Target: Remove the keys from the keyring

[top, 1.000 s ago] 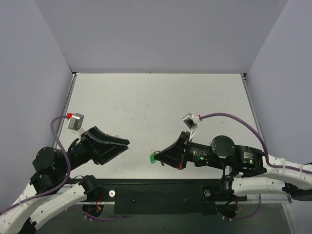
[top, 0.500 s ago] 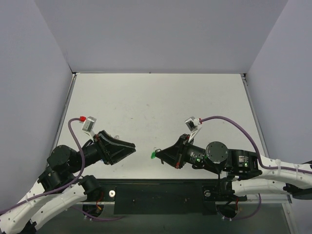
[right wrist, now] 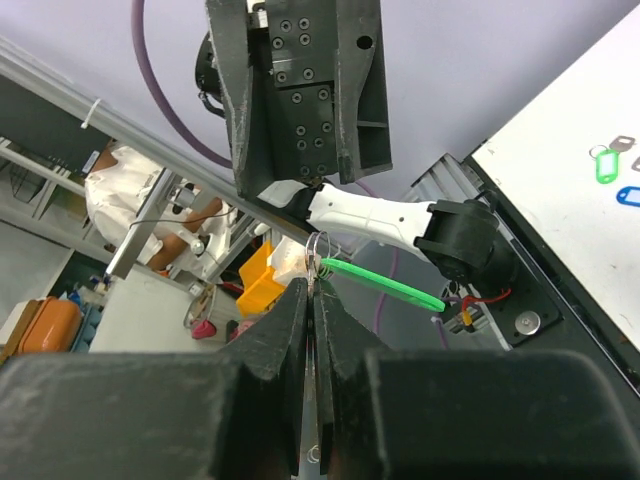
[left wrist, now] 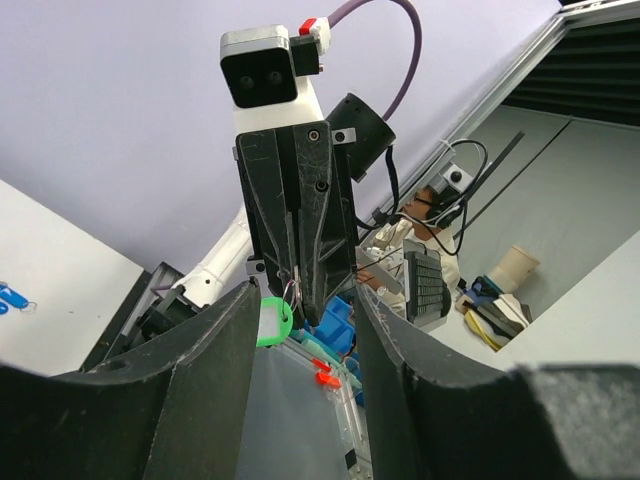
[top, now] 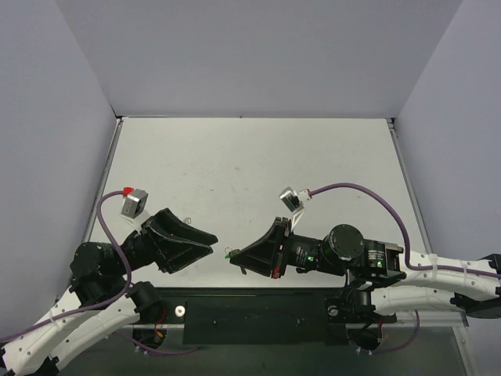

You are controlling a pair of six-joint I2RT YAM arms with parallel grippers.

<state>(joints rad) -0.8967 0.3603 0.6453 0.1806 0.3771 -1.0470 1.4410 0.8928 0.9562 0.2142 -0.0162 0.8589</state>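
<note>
My right gripper (top: 235, 256) is held above the table's front edge, shut on the thin silver key, which shows edge-on between its fingers (right wrist: 290, 320). The metal ring (right wrist: 317, 245) sticks out past the tips and the green tag (right wrist: 385, 283) hangs from it. The tag also shows in the top view (top: 227, 252) and the left wrist view (left wrist: 272, 322). My left gripper (top: 210, 240) faces it from the left, open and empty. The tag and right fingertips lie just beyond its tips (left wrist: 307, 297).
A second green tag (right wrist: 603, 165) and a blue tag (right wrist: 630, 195) lie on a white surface at the far right of the right wrist view. Blue tags (left wrist: 8, 297) lie on a white surface at the left. Grey walls enclose the table (top: 250, 164).
My right gripper has carried the green tag leftward. My left gripper has swung toward it, so the two grippers now nearly meet tip to tip.
</note>
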